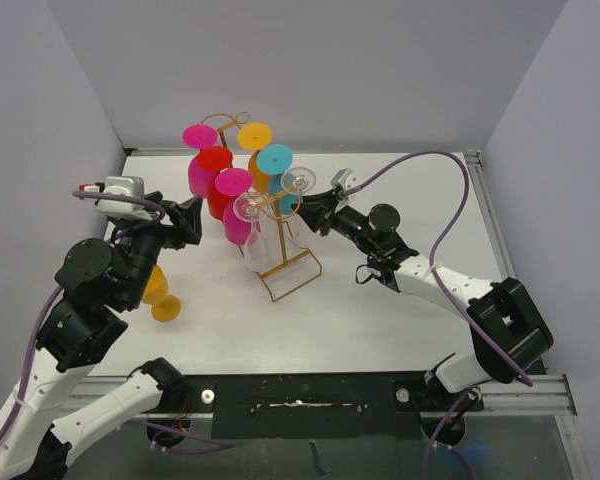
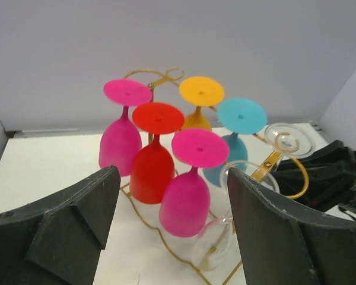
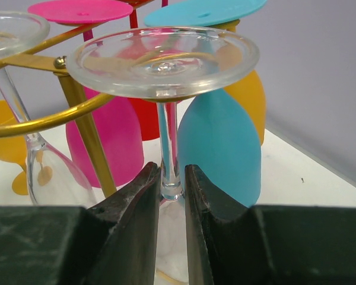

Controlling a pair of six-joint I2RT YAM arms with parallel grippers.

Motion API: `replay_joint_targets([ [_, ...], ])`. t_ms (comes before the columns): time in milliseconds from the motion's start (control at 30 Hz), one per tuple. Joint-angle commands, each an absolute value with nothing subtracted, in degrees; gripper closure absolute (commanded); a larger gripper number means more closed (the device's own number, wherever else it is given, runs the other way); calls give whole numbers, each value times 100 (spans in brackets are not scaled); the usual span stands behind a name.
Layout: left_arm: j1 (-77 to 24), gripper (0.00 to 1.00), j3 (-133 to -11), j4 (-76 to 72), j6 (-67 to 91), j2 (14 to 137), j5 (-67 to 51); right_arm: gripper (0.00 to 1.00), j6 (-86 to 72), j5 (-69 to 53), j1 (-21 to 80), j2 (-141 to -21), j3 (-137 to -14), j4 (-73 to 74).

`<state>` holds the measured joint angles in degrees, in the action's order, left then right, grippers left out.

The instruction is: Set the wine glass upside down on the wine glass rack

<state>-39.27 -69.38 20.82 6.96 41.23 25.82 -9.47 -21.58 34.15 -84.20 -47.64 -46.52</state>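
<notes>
**No legible writing in any view**

We found no text, label, brand, number or sign that we could read. The clear wine glass (image 3: 164, 59), the coloured glasses (image 2: 186, 202), the gold wine glass rack (image 3: 85, 122) and the white table (image 1: 380, 320) all showed plain surfaces. The dark arm parts carried no marking we could make out.

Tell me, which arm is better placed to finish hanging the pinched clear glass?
Right. The right gripper holds the clear glass by its stem, foot over the rack; the left gripper is open, empty.
</notes>
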Motion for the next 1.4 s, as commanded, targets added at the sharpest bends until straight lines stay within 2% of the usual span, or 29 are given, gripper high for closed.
replay_joint_targets([
  [0, -3911, 27, -6613, 2030, 838, 4117, 3154, 98, -665, -2052, 3530, -8414, -4748, -5051],
  [100, -3912, 22, -6530, 2017, 879, 4163, 3358, 92, -637, -1985, 3550, -8395, -4717, -5032],
  [167, -3906, 21, -6520, 2074, 910, 4233, 3563, 84, -641, -1885, 3562, -8360, -4684, -5029],
  [333, -3879, 21, -6717, 2630, 1299, 4515, 3971, 55, -733, -1595, 3576, -8188, -4498, -5028],
  [433, -3774, 21, -6801, 3000, 1586, 4661, 4052, 43, -806, -1485, 3578, -7979, -4354, -4997],
  [633, -3212, 25, -6679, 3427, 2100, 4747, 4030, 31, -910, -1201, 3575, -7499, -3968, -4870],
  [867, -1242, 40, -6336, 3735, 2482, 4976, 2558, 27, -1064, -615, 3582, -6718, -3485, -4442],
  [1000, -314, 43, -6141, 3903, 2608, 5027, 1883, 26, -1250, -245, 3587, -6125, -3242, -3986],
  [1367, -187, 49, -5687, 4376, 3174, 5172, 1669, 25, -1594, 607, 3595, -4955, -3156, -2422],
])
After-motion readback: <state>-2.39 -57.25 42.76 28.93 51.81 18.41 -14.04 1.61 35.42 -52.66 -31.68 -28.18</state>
